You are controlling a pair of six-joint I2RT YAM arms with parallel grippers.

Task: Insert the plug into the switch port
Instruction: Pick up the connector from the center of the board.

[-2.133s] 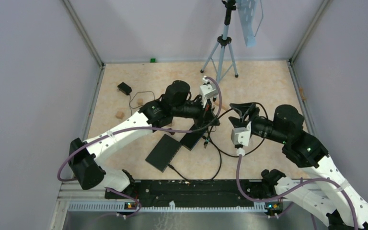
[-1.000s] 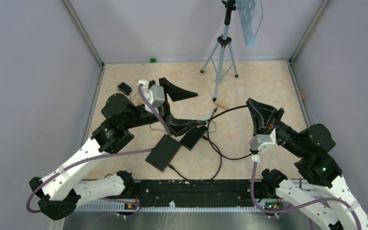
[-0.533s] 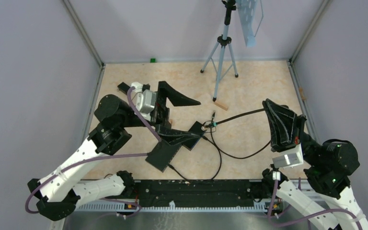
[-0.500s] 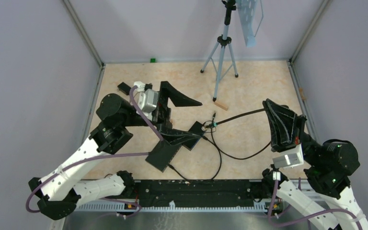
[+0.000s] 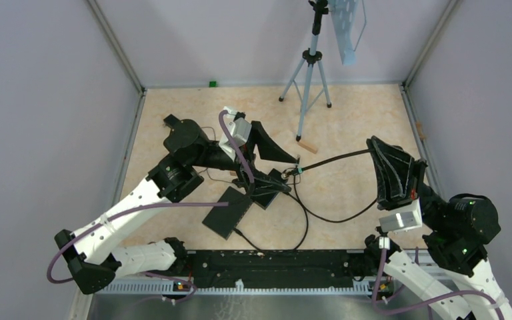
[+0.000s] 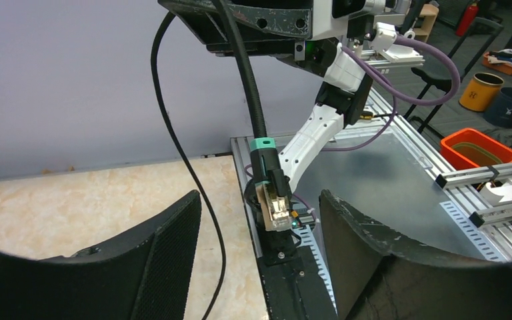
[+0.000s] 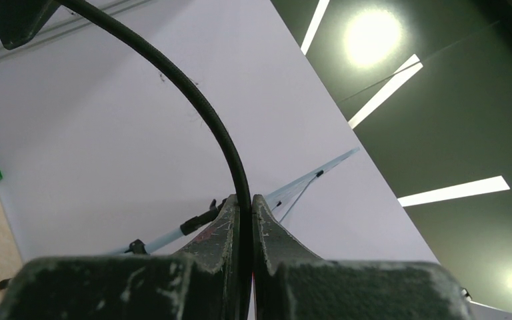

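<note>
The right end effector (image 7: 245,203) pinches the cable (image 6: 248,87), likely stiff and springy. The plug (image 6: 277,210) hangs midair inside the wide-spread left end effector (image 6: 260,200), untouched. Probably light with a fragile clip: grasp its body sides.

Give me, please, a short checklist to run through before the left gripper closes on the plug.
1. Right gripper shut on the cable: ok.
2. Left gripper open: ok.
3. Plug in the gap between the left fingers, touching neither: ok.
4. Port opening in sight on the large black box: cannot tell, no view shows one.
5. Plug seated in a port: not ok, it hangs in the air from the cable.
</note>
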